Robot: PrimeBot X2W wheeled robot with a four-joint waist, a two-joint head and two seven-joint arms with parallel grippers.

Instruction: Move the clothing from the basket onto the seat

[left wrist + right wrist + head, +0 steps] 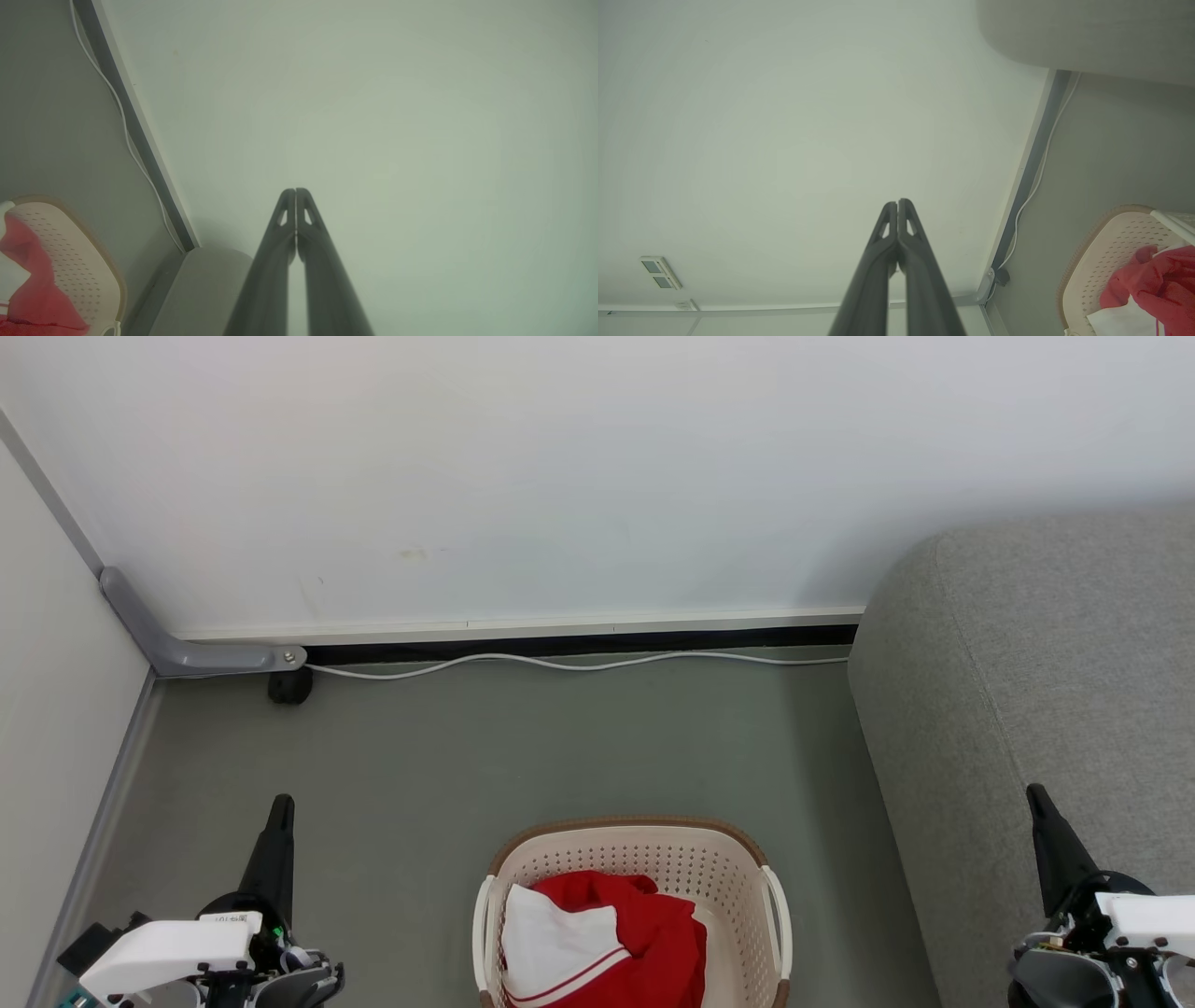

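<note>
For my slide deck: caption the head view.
Clothing in the basket beside the seat; left gripper and right gripper flank it, jaws shut.

Hardware notes: left gripper (280, 807) has two long dark matte fingers (268, 266), each tapering to a narrow rounded tip with a small triangular cut-out just below it. The right gripper (1038, 803) is the same build, with the same cut-outs. The finger bases sit in black round collars. The left cover (168, 954) is white and angular, with a small printed label (231, 918) whose text is too small to read, a green light (276, 931) beside it and a black block (79, 947) at its outer end. The right cover (1146, 907) is white too, above a grey rounded housing (1055, 980). Small dark fasteners dot the cover edges.
</note>
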